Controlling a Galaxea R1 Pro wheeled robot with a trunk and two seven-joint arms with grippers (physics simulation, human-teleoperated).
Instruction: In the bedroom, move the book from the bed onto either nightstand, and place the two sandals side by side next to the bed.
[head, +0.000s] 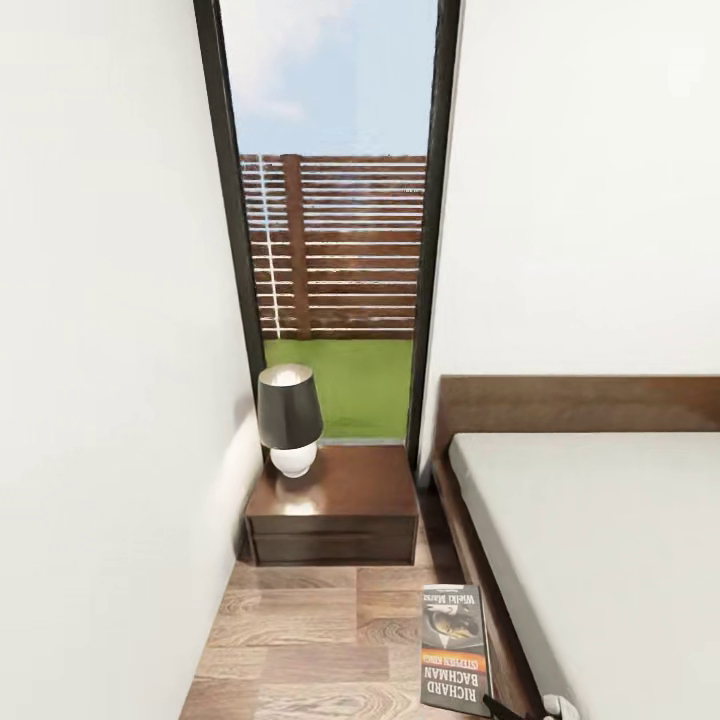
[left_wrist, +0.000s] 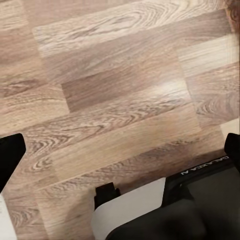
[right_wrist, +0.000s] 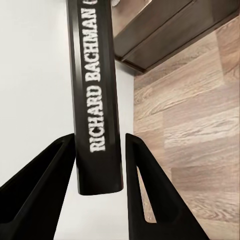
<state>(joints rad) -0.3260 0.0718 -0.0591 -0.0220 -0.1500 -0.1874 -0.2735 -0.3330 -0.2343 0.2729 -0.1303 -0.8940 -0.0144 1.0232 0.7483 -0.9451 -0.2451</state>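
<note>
While the right pincer (right_wrist: 100, 185) is pinching the book (head: 456, 648) across its spine, one dark finger (right_wrist: 42, 190) on either side, the item is hanging above the plank floor (head: 300, 640) in the gap between the bed (head: 600, 540) and the wall, short of the nightstand (head: 335, 505).

Book: thick paperback, dark cover, orange band, white "Richard Bachman" lettering. Judged light and fairly stiff along the spine, but the covers are likely flexing and sliding between smooth fingers; a hold near the spine is suiting it best.

Nightstand: dark brown, glossy top, two drawer fronts sitting closed, contents not showing. A lamp (head: 290, 420) with a black shade is occupying the back left corner, leaving the front and right of the top bare for the book.

Left pincer: in the left wrist view I can tell that it is spread.
</note>
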